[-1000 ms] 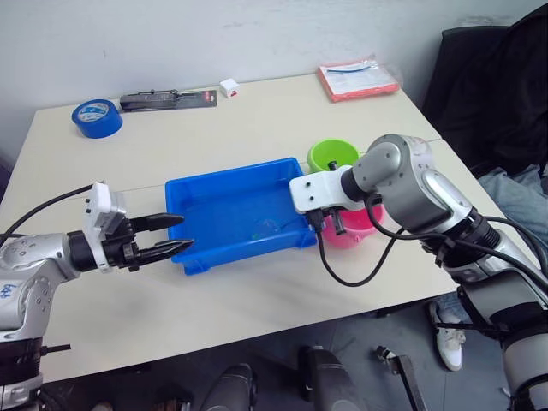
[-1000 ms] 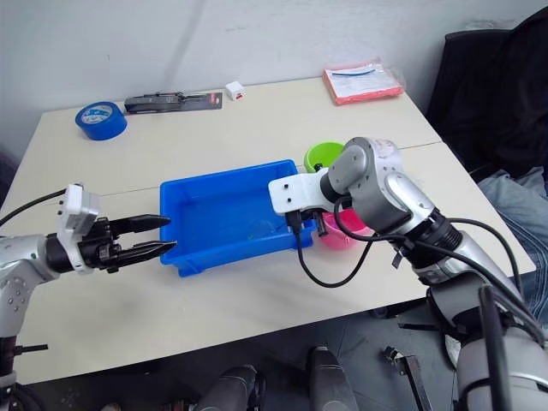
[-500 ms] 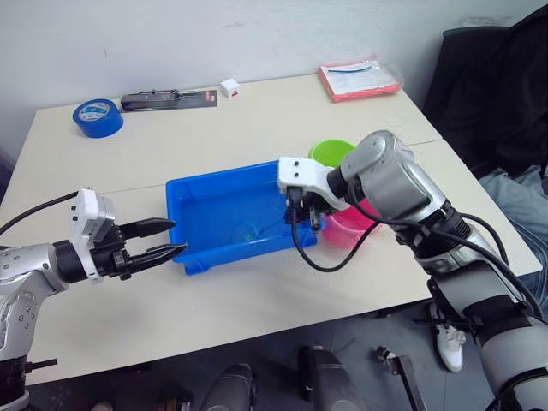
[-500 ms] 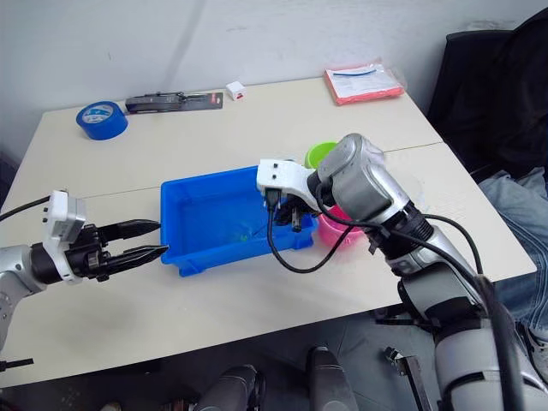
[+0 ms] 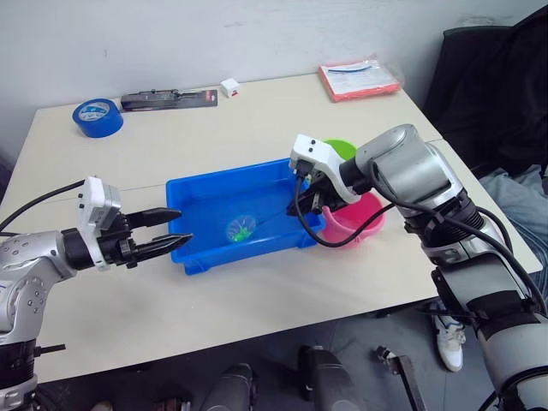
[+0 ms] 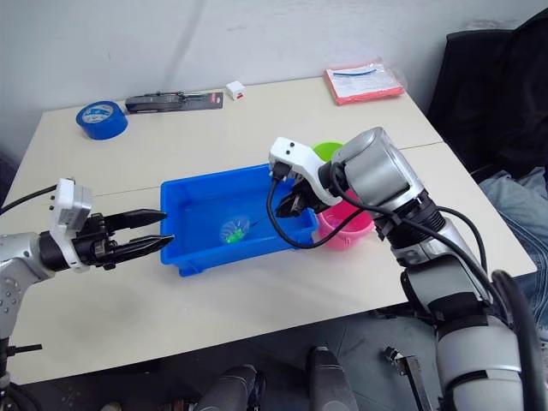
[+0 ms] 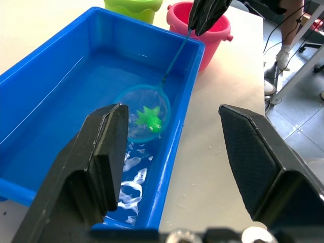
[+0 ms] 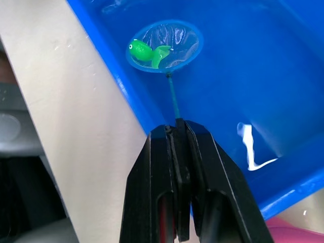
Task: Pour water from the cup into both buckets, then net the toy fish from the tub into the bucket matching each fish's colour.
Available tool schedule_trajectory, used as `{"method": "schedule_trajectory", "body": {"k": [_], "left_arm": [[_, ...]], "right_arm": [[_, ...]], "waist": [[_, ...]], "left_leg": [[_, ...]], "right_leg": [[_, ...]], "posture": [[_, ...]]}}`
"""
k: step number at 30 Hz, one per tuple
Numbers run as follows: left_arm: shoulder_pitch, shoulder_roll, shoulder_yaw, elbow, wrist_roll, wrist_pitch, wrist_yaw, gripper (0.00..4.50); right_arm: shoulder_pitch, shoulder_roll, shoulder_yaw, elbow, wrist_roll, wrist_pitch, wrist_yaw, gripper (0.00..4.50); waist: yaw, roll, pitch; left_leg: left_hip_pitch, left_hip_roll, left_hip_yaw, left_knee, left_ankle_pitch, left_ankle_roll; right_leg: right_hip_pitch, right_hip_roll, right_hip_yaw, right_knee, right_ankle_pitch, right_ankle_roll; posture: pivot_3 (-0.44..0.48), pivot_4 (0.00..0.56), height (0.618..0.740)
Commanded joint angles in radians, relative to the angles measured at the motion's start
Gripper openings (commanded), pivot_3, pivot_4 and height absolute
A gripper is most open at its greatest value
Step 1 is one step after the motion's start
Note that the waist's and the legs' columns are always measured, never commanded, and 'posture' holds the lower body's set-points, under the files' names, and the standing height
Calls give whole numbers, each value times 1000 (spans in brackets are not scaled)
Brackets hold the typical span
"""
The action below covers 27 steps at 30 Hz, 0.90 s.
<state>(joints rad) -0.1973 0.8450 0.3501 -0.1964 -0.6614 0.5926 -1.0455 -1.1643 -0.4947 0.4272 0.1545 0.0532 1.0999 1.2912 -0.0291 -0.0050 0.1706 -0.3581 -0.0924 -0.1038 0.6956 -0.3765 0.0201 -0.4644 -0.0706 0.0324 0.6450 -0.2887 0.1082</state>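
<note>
1. Beige tabletop (image 5: 257, 308) against a white wall; the shallow bright blue plastic tub (image 5: 205, 195) sits mid-table.
2. Your right gripper (image 8: 178, 132) is pressed together on the thin dark teal handle of the small blue-hooped net (image 7: 144, 112).
3. A bright green toy fish (image 7: 148, 118) lies in the hoop, over the tub.
4. Lime green bucket (image 5: 341, 148) lies at 1 o'clock from the hoop, along the handle, behind the pink bucket (image 5: 360, 216); your right arm is nearer.
5. Left gripper (image 5: 163, 231) is spread, empty, at the tub's 9 o'clock end.
</note>
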Motion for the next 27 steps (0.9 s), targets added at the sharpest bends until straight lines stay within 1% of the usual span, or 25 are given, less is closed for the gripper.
{"method": "schedule_trajectory", "body": {"k": [1,3,6,9,12,18,24,27], "left_arm": [[-26,0,-15,15,10,-38,-12,3101],[-50,-15,-35,34,20,-61,-8,3101],[-116,-82,-96,91,66,-128,22,3101],[-162,-118,-129,129,95,-165,29,3101],[-206,-129,-147,164,107,-185,18,3101],[-316,-141,-189,293,154,-255,-28,3101],[-392,-160,-215,387,184,-302,-63,3101],[-422,-172,-230,430,200,-325,-79,3101]], "right_arm": [[-13,-8,-78,-28,48,16,-56,780],[5,-12,-119,-57,68,28,-97,780],[60,-14,-222,-151,107,73,-181,780],[104,-29,-283,-232,142,105,-236,780],[143,-43,-351,-294,166,123,-304,780],[198,-72,-509,-326,180,132,-462,780],[228,-147,-576,-333,192,117,-539,780],[291,-242,-518,-339,122,8,-574,780]], "waist": [[0,0,0],[0,0,0],[3,0,0],[3,0,0],[2,0,0],[1,0,0],[1,0,0],[2,0,0]], "left_leg": [[0,0,0,0,0,0],[0,0,0,0,0,0],[0,0,0,0,0,0],[0,-1,-1,1,0,0],[-1,-1,-1,1,0,0],[-1,-1,0,1,0,0],[-1,-1,0,1,0,0],[-1,-1,0,1,0,0]], "right_leg": [[0,0,0,0,0,0],[0,0,0,0,0,0],[0,0,0,0,0,0],[0,-1,-1,0,0,0],[0,-1,-1,1,0,0],[0,-1,-1,1,0,0],[0,-1,-1,1,0,0],[0,-1,-1,1,0,0]], "posture": [[0,150,740],[0,150,740],[0,150,740],[0,150,740],[0,150,740],[0,150,740],[0,150,740],[0,150,740]]}}
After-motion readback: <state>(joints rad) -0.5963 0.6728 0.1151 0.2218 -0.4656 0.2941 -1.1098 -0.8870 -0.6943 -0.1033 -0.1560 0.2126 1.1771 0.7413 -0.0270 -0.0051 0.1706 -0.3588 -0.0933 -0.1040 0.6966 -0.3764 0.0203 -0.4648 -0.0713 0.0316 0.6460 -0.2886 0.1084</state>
